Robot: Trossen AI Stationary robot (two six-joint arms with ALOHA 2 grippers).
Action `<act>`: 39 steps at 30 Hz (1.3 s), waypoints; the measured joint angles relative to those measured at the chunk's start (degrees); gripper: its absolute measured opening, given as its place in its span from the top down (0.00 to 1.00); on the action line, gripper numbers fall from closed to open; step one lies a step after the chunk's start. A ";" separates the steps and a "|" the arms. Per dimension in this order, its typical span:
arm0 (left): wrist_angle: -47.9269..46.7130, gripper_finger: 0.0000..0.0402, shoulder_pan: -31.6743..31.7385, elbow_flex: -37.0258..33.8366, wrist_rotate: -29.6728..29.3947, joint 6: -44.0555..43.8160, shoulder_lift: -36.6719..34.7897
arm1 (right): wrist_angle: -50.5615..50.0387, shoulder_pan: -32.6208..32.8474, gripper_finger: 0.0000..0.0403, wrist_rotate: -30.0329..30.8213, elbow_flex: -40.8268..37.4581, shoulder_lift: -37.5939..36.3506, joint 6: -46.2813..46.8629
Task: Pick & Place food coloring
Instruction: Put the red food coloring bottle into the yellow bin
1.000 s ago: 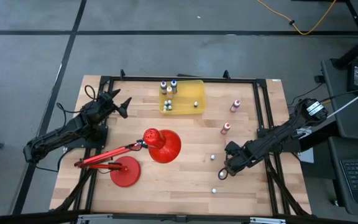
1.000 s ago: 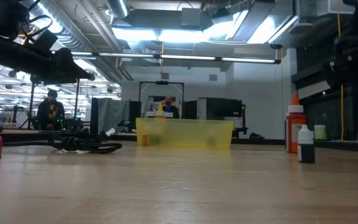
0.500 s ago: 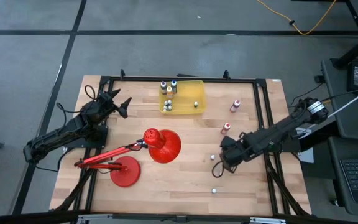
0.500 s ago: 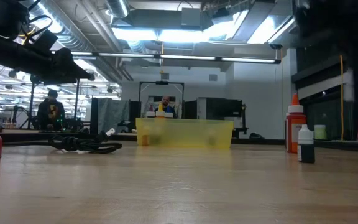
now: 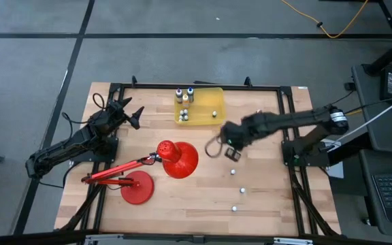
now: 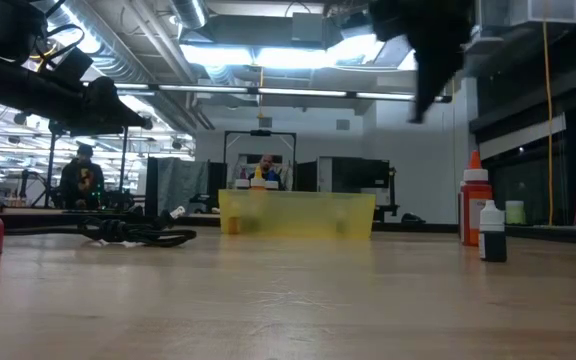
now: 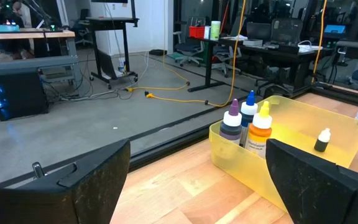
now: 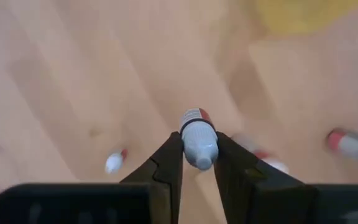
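High view: the wooden table carries a red desk lamp on its left half and a yellow bin with bottles at the far edge, leaving open wood along the near edge, where three loose bottles stand well apart. The right gripper hangs over the table's middle, just right of the lamp head, its fingers clamped on a white-capped food coloring bottle. The left gripper waits, spread wide, near the far-left edge; the low view shows a workshop behind, with a seated person.

Right gripper blocks most of the held food coloring bottle from you, body colour barely readable; table bottles around it blurred; loose bottles on table too small to colour-check
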 joint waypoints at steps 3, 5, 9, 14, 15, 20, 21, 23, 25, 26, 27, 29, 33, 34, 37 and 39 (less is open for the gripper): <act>0.00 0.09 -0.01 0.00 -0.01 -0.02 0.00 | 0.02 -4.83 0.80 0.89 4.01 3.10 -5.82; 0.00 0.09 -0.02 0.00 0.00 0.00 -0.02 | -0.01 -7.99 0.80 0.89 7.02 5.45 -9.38; 0.00 0.10 0.00 0.00 -0.02 -0.01 0.00 | 0.27 -13.76 0.80 0.94 13.58 10.97 -15.65; 0.00 0.09 0.00 0.00 0.00 -0.02 -0.01 | 0.69 -19.53 0.80 0.90 21.66 18.96 -21.37; 0.00 0.09 -0.01 0.00 0.00 -0.02 -0.02 | 0.71 -20.45 0.80 0.92 23.10 20.65 -22.35; 0.00 0.09 0.00 0.00 0.00 0.00 -0.02 | 1.13 -23.42 0.80 0.57 28.23 26.99 -25.69; 0.00 0.09 -0.02 0.00 0.00 0.00 -0.02 | 1.20 -23.84 0.80 0.37 28.73 28.06 -26.15; 0.00 0.09 0.00 0.00 0.00 -0.01 0.00 | 1.39 -24.49 0.80 -0.24 28.96 29.86 -27.23; 0.00 0.09 -0.01 0.00 0.00 -0.02 -0.02 | 1.38 -24.96 0.80 -0.29 28.98 31.52 -28.35; 0.00 0.09 -0.02 0.00 0.00 -0.02 0.00 | 1.38 -25.15 0.80 -0.29 29.00 32.31 -28.75; 0.00 0.09 0.00 0.00 -0.01 -0.02 -0.01 | 1.38 -25.32 0.80 -0.29 29.00 33.09 -29.07; 0.00 0.10 -0.01 0.00 0.00 0.00 -0.02 | 1.53 -25.57 0.80 -0.33 29.00 34.39 -29.95; 0.00 0.09 0.00 0.00 0.00 0.00 -0.01 | 2.07 -25.77 0.80 -0.31 28.90 36.26 -30.31; 0.00 0.09 0.00 0.00 0.00 -0.02 -0.02 | 2.55 -25.83 0.80 -0.33 28.53 36.57 -30.31; 0.00 0.10 0.00 0.00 0.00 -0.02 -0.02 | 4.10 -25.99 0.80 -1.11 27.42 37.31 -30.31; 0.00 0.09 -0.02 0.00 0.00 0.00 0.00 | 4.94 -26.05 0.80 -1.18 27.09 37.87 -30.33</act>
